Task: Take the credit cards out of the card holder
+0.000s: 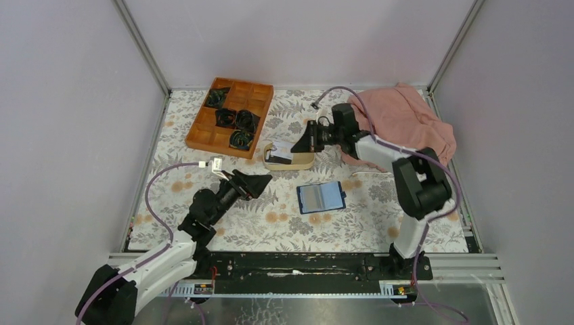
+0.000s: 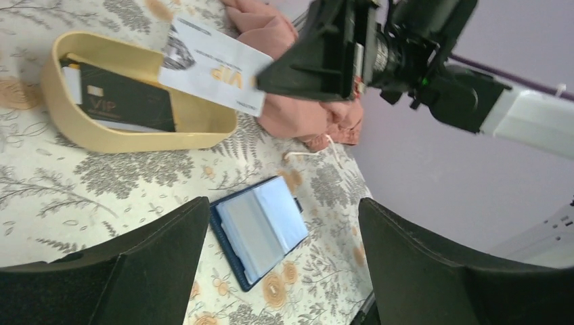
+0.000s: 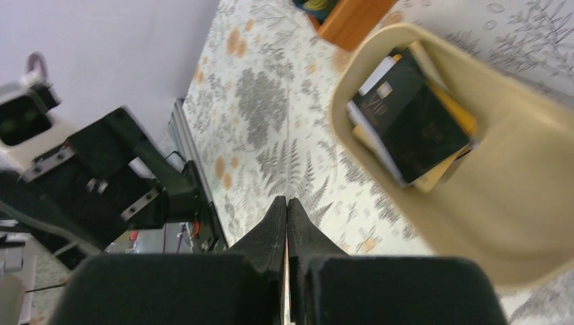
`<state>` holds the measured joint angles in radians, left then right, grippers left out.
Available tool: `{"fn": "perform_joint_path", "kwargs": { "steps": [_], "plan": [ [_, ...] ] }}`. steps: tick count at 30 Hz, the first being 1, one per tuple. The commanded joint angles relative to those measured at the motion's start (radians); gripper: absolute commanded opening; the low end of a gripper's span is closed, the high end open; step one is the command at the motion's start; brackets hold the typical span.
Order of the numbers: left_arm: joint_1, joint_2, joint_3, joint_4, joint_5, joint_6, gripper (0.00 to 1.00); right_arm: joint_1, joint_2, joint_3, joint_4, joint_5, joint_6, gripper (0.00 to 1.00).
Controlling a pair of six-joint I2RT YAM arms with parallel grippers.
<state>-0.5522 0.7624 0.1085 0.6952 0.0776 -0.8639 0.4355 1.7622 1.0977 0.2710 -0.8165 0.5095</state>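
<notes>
The navy card holder (image 1: 321, 198) lies open on the table, its pale blue pockets up; the left wrist view shows it (image 2: 260, 227) below and between my fingers. My left gripper (image 1: 260, 181) hovers open just left of it, holding nothing. My right gripper (image 1: 296, 145) is shut on a white credit card (image 2: 210, 68), held tilted over the beige oval dish (image 1: 298, 164). In the right wrist view the closed jaws (image 3: 286, 203) show a thin pale edge between them. A black card (image 3: 409, 118) rests on other cards inside the dish (image 3: 514, 223).
A wooden compartment tray (image 1: 230, 116) with black coiled items stands at the back left. A pink cloth (image 1: 406, 122) is heaped at the back right, behind the right arm. Grey walls enclose the floral table cover (image 1: 271, 217).
</notes>
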Motion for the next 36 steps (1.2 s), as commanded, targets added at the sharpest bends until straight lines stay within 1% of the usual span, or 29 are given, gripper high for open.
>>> {"fn": "perform_joint_path", "kwargs": {
  "steps": [1, 3, 6, 10, 18, 22, 26, 27, 28, 29, 32, 34, 36],
  "plan": [
    [0.022, -0.047, 0.013, -0.125, -0.009, 0.063, 0.89, -0.008, 0.182, 0.225, -0.211, -0.072, -0.095, 0.0],
    [0.031, -0.075, 0.023, -0.164, -0.003, 0.08, 0.91, -0.008, 0.237, 0.278, -0.22, -0.088, -0.089, 0.0],
    [0.043, -0.101, 0.045, -0.221, 0.018, 0.109, 0.96, -0.008, 0.279, 0.312, -0.208, -0.096, -0.083, 0.0],
    [0.05, -0.087, 0.073, -0.25, 0.055, 0.126, 1.0, -0.009, 0.324, 0.35, -0.224, -0.092, -0.095, 0.0],
    [0.051, -0.026, 0.106, -0.21, 0.125, 0.1, 1.0, -0.009, 0.445, 0.414, -0.201, -0.102, -0.065, 0.0],
    [0.051, 0.009, 0.132, -0.226, 0.149, 0.097, 1.0, -0.01, 0.471, 0.398, -0.157, -0.11, -0.036, 0.0],
    [0.05, 0.023, 0.113, -0.177, 0.164, 0.077, 1.0, -0.009, 0.483, 0.385, -0.133, -0.109, -0.022, 0.0],
    [0.051, 0.025, 0.11, -0.169, 0.166, 0.072, 1.0, -0.01, 0.481, 0.382, -0.128, -0.107, -0.022, 0.02],
    [0.051, 0.025, 0.107, -0.163, 0.168, 0.07, 1.0, -0.01, 0.478, 0.379, -0.123, -0.107, -0.021, 0.13],
    [0.051, 0.026, 0.104, -0.158, 0.17, 0.069, 1.0, -0.01, 0.471, 0.374, -0.108, -0.106, -0.017, 0.2],
    [0.051, 0.029, 0.105, -0.154, 0.167, 0.072, 1.0, -0.01, 0.434, 0.361, -0.09, -0.092, -0.012, 0.34],
    [0.051, 0.037, 0.108, -0.158, 0.159, 0.074, 1.0, -0.01, 0.405, 0.359, -0.088, -0.076, -0.012, 0.39],
    [0.051, 0.047, 0.109, -0.152, 0.157, 0.074, 1.0, -0.01, 0.38, 0.359, -0.096, -0.063, -0.012, 0.41]
  ]
}}
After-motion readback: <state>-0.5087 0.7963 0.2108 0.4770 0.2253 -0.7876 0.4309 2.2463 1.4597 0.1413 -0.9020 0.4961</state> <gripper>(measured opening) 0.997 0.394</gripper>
